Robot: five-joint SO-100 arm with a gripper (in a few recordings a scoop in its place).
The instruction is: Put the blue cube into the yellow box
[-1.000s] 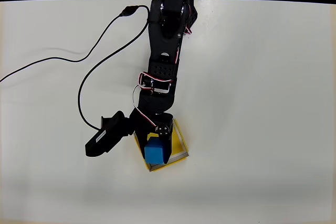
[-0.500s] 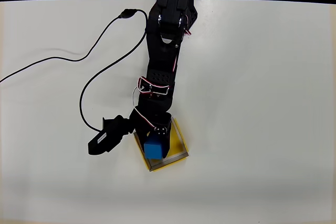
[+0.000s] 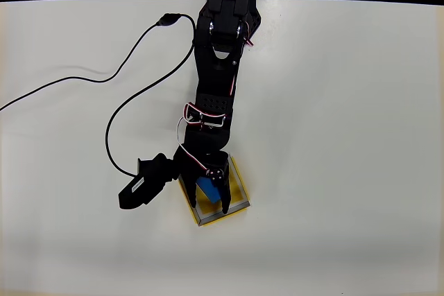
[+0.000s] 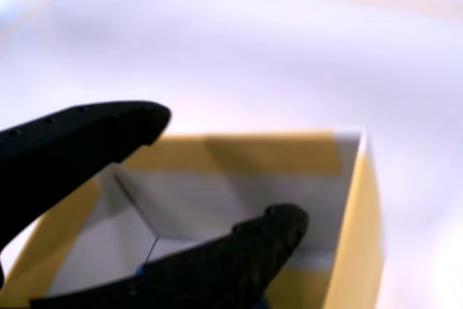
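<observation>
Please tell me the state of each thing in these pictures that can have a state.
blue cube: inside the yellow box, partly hidden under the tool.
yellow box: open-topped, flat on the table, holding the cube.
tool: open, fingers apart above the box.

Bright, even light; wrist view softly blurred.

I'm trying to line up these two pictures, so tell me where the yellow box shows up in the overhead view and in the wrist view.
Overhead view: the yellow box sits below centre, at the end of the black arm, which partly covers it; the blue cube lies inside.
Wrist view: the yellow box spans the lower half, seen from close, behind the dark fingers.
Shared landmark: the gripper, over the box in both views.
</observation>
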